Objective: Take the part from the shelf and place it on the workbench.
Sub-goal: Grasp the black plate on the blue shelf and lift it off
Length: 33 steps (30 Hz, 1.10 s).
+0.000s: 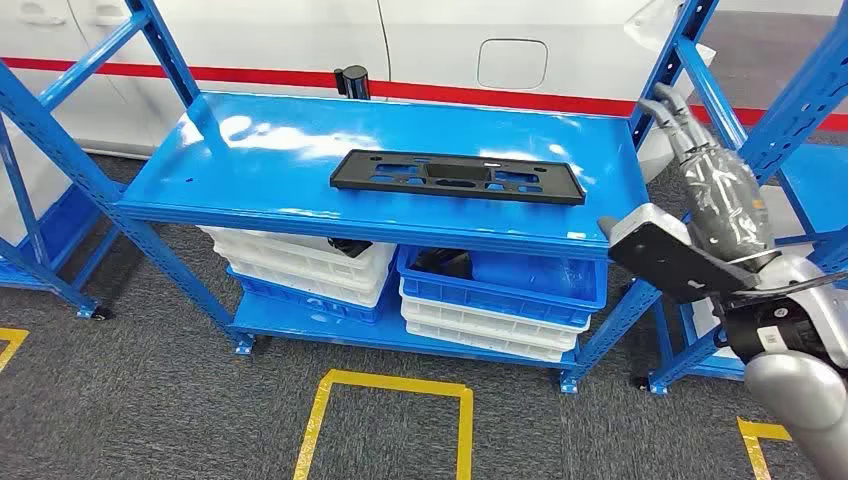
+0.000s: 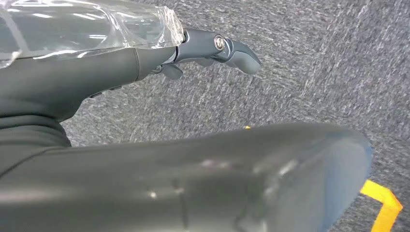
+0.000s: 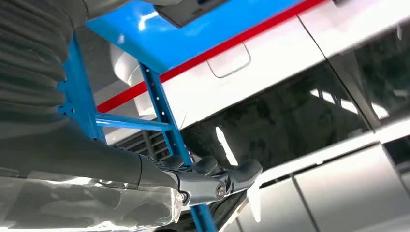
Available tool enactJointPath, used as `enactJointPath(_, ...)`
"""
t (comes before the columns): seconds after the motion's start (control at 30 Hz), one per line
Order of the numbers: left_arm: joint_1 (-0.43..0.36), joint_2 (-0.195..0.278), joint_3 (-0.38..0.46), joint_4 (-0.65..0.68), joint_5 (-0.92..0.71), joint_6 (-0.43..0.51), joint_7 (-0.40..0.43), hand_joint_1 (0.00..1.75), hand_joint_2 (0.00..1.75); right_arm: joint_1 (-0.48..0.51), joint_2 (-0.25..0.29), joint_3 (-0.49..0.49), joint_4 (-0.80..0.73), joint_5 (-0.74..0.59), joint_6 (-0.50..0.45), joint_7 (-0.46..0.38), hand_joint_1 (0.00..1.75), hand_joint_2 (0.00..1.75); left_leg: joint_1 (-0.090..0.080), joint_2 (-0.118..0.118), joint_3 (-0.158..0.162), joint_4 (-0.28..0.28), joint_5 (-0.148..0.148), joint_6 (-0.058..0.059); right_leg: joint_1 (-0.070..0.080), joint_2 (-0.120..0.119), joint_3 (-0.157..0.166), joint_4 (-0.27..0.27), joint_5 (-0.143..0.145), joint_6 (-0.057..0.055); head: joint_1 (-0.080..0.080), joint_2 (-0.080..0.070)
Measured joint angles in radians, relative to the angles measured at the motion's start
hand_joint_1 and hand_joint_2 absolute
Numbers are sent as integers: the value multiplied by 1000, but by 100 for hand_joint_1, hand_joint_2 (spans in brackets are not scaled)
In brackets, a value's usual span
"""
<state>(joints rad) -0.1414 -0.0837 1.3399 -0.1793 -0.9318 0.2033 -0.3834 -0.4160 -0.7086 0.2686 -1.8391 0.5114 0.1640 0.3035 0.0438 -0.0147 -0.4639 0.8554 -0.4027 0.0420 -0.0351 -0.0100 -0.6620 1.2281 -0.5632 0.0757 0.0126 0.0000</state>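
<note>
A flat black rectangular part [image 1: 457, 176] with cut-outs lies on the top board of the blue shelf [image 1: 260, 150], right of its middle. My right hand [image 1: 715, 185] is raised beside the shelf's right upright, to the right of the part and apart from it. Its fingers point up and hold nothing. In the right wrist view the same hand [image 3: 208, 181] has its fingers stretched out in front of a blue upright. My left hand [image 2: 208, 48] hangs over the grey carpet with its fingers loosely extended and empty.
On the lower board, white bins [image 1: 300, 265] are stacked at the left and a blue bin [image 1: 500, 280] sits on white ones at the right. A white vehicle [image 1: 450, 50] with a red stripe stands behind. Another blue rack [image 1: 800, 110] is at the right. Yellow floor lines [image 1: 390, 385] lie in front.
</note>
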Motion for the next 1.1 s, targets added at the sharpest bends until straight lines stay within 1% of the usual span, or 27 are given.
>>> enactJointPath(0.07, 0, -2, 3, 1, -3, 0, 0, 0, 0, -18, -5, 21, -6, 18, 11, 13, 0, 175, 7, -3, 0, 7, -6, -9, -8, 0, 16, -52, 42, 10, 0, 0)
enactJointPath(0.1, 0, -4, 6, 2, -7, 0, 0, 0, 0, -36, -9, 43, -13, 36, 23, 27, 0, 175, 14, -6, 0, 17, -13, -19, -16, 0, 38, -113, 85, 20, 1, 0)
enactJointPath(0.13, -1, -5, 9, 3, -11, 0, 0, 0, 0, -53, -14, 65, -18, 53, 36, 41, 0, 175, 19, -9, -4, 30, -23, -33, -24, 3, 66, -180, 118, 32, 1, 0)
enactJointPath(0.17, -2, -6, 12, 4, -16, 0, 0, 0, 0, -69, -19, 88, -24, 70, 49, 57, 0, 175, 23, -12, -8, 46, -34, -47, -28, 8, 87, -233, 139, 36, 3, 0)
enactJointPath(0.2, -4, -6, 15, 5, -20, 0, 0, 0, 0, -79, -25, 109, -31, 84, 61, 71, 0, 175, 23, -15, -14, 57, -42, -59, -29, 13, 97, -260, 145, 33, 5, 0)
enactJointPath(0.23, -4, -8, 17, 6, -23, -1, 0, 0, 0, -86, -30, 125, -36, 95, 71, 83, 0, 175, 23, -17, -20, 62, -47, -67, -27, 18, 96, -264, 138, 25, 6, 0)
enactJointPath(0.27, -3, -9, 18, 6, -27, -1, 0, 0, 0, -94, -35, 138, -42, 103, 79, 95, 0, 175, 24, -18, -23, 62, -47, -73, -25, 19, 89, -259, 137, 11, 6, 0)
enactJointPath(0.33, 0, -11, 21, 7, -33, -1, 0, 0, 0, -119, -42, 163, -50, 108, 99, 119, 0, 175, 28, -14, -27, 67, -53, -77, -23, 17, 82, -254, 139, -7, 2, 0)
enactJointPath(0.37, -1, -12, 23, 7, -37, -1, 0, 0, 0, -135, -45, 179, -56, 105, 114, 131, 0, 175, 27, -8, -40, 97, -70, -76, -22, 17, 80, -254, 140, -14, 0, 0)
enactJointPath(0.4, -2, -13, 25, 7, -41, -2, 0, 0, 0, -151, -48, 197, -60, 98, 131, 145, 0, 175, 24, -2, -65, 151, -99, -73, -21, 16, 79, -254, 142, -19, -2, 0)
enactJointPath(0.47, -5, -15, 30, 8, -50, -4, 0, 0, 0, -177, -52, 238, -68, 75, 162, 173, 0, 87, 13, 4, -142, 306, -168, -64, -15, 14, 77, -254, 143, -26, -6, 0)
enactJointPath(0.5, -5, -15, 33, 8, -54, -5, 0, 0, 0, -190, -54, 261, -70, 60, 175, 188, 0, 44, 7, 5, -175, 368, -189, -60, -12, 14, 75, -254, 143, -29, -7, 0)
enactJointPath(0.53, -4, -16, 36, 8, -58, -6, 0, 0, 0, -204, -57, 284, -72, 45, 185, 202, 0, 0, 2, 5, -192, 394, -190, -55, -9, 14, 74, -254, 144, -30, -7, 0)
enactJointPath(0.57, -3, -16, 39, 8, -62, -7, 0, 0, 0, -216, -59, 306, -75, 31, 191, 213, 0, 0, -1, 5, -192, 387, -176, -49, -7, 14, 74, -254, 144, -31, -7, 0)
enactJointPath(0.6, -3, -17, 42, 8, -65, -7, 0, 0, 0, -226, -61, 322, -77, 20, 195, 222, 0, 0, -4, 5, -179, 356, -154, -44, -6, 14, 75, -254, 144, -31, -7, 0)
enactJointPath(0.67, -5, -18, 46, 9, -72, -8, 0, 0, 0, -245, -65, 350, -80, -4, 198, 239, 0, 0, -10, 6, -123, 234, -94, -31, -4, 14, 77, -254, 144, -30, -8, 0)
enactJointPath(0.73, -7, -19, 52, 9, -77, -8, 0, 0, 0, -266, -71, 381, -82, -23, 198, 255, 0, 0, -18, 8, -79, 133, -54, -23, 2, 14, 79, -253, 144, -24, -7, 0)
enactJointPath(0.77, -7, -19, 54, 9, -79, -8, 0, 0, 0, -274, -74, 396, -82, -29, 197, 259, 0, 0, -22, 8, -72, 114, -48, -21, 4, 14, 79, -255, 144, -19, -7, 0)
enactJointPath(0.83, -7, -20, 57, 9, -82, -8, 0, 0, 0, -282, -79, 420, -85, -37, 194, 263, 0, 0, -26, 8, -74, 106, -42, -15, 4, 14, 82, -264, 149, -6, -7, 0)
enactJointPath(0.87, -7, -21, 59, 9, -83, -8, 0, 0, 0, -285, -81, 429, -86, -42, 193, 263, 0, 44, -25, 7, -75, 105, -38, -8, 1, 14, 81, -262, 147, -1, -7, 0)
enactJointPath(0.9, -8, -21, 61, 9, -84, -8, 0, 0, 0, -289, -84, 438, -87, -46, 193, 265, 0, 87, -24, 7, -75, 103, -33, -1, 0, 14, 73, -245, 133, 2, -6, 0)
enactJointPath(0.93, -8, -22, 63, 9, -85, -8, 0, 0, 0, -292, -87, 447, -87, -50, 193, 268, 0, 131, -23, 7, -76, 101, -30, 5, 0, 14, 55, -206, 108, 4, -5, 0)
enactJointPath(0.97, -8, -22, 64, 9, -85, -8, 0, 0, 0, -295, -90, 456, -87, -52, 194, 270, 0, 175, -24, 8, -76, 100, -27, 10, 1, 14, 28, -144, 72, 4, -4, 0)
enactJointPath(1.0, -8, -23, 66, 9, -86, -8, 0, 0, 0, -298, -91, 465, -88, -48, 194, 272, 0, 175, -27, 8, -77, 100, -27, 12, 3, 14, -5, -70, 37, 3, -4, 0)
enactJointPath(1.03, -8, -23, 68, 10, -87, -8, 0, 0, 0, -299, -92, 475, -88, -38, 193, 271, 0, 175, -30, 8, -78, 101, -27, 14, 6, 14, -34, -6, 12, 3, -3, 0)
enactJointPath(1.07, -7, -24, 71, 10, -88, -8, 0, 0, 0, -300, -92, 485, -88, -25, 192, 268, 0, 175, -33, 8, -78, 101, -27, 16, 8, 14, -50, 30, 5, 0, -3, 0)
enactJointPath(1.1, -7, -24, 72, 11, -90, -8, 1, 0, 0, -301, -92, 496, -89, -10, 190, 263, 0, 175, -37, 7, -77, 101, -27, 17, 11, 14, -46, 24, 18, -5, -3, 0)
